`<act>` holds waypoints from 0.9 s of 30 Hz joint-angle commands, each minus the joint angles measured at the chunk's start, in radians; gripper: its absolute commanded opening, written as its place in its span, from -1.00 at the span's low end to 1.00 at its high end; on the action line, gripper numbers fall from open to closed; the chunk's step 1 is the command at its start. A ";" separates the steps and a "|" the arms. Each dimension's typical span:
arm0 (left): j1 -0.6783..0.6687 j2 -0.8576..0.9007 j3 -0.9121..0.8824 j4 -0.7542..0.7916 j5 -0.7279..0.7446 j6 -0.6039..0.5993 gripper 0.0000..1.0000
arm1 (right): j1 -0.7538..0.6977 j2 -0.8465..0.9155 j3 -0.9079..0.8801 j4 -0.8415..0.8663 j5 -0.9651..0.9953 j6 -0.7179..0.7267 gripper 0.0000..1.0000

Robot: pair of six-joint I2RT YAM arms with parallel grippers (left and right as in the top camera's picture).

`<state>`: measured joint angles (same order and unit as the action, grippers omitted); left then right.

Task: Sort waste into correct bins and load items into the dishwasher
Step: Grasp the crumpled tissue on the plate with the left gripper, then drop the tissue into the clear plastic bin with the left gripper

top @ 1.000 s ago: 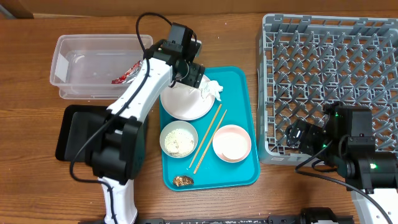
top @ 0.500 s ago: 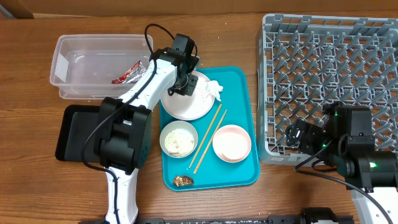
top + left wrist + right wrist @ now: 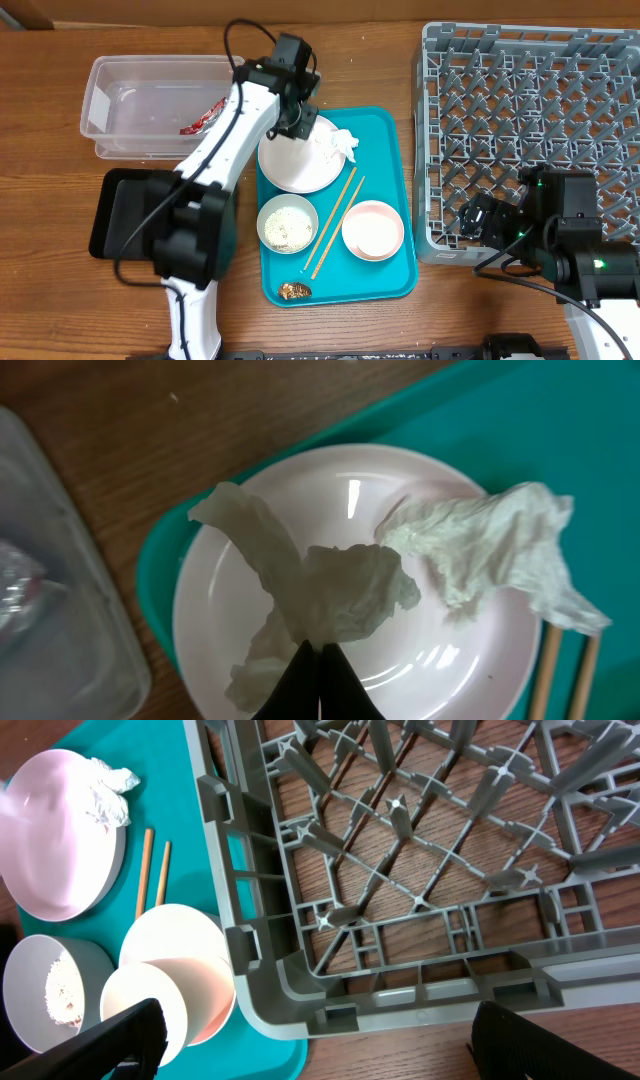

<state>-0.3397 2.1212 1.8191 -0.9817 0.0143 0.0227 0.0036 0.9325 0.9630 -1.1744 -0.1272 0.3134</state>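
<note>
Napkin (image 3: 345,590) crumpled, white, thin.

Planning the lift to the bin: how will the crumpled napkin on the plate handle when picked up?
Probably floppy: the napkin spreads in loose folds from the shut left gripper. Likely very light, so the plate should stay put. It may trail and drag as it rises.

A crumpled white napkin (image 3: 340,595) lies on the round white plate (image 3: 295,170). Near it sit a grey bowl (image 3: 263,232) of pale grains (image 3: 288,222), two wooden chopsticks (image 3: 333,222), a pink bowl (image 3: 373,230) with a cup in it and a brown scrap (image 3: 294,291). A red wrapper (image 3: 200,120) lies in the clear tub (image 3: 100,100).
</note>
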 commanded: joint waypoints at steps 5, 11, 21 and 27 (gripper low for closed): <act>0.126 -0.235 0.043 -0.004 -0.033 -0.065 -0.92 | 0.001 0.000 0.029 0.000 -0.004 -0.006 1.00; 0.285 -0.237 0.042 -0.002 -0.033 -0.079 -0.92 | 0.001 0.000 0.029 -0.002 -0.004 -0.006 0.99; 0.350 -0.237 0.042 0.003 0.111 -0.082 0.84 | 0.001 0.000 0.029 -0.003 -0.005 -0.006 1.00; 0.179 -0.237 0.042 0.020 0.109 -0.074 1.00 | 0.001 0.000 0.029 -0.003 -0.005 -0.006 1.00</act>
<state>-0.0589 1.8927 1.8446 -0.9783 0.0944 -0.0566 0.0036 0.9325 0.9630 -1.1786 -0.1272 0.3130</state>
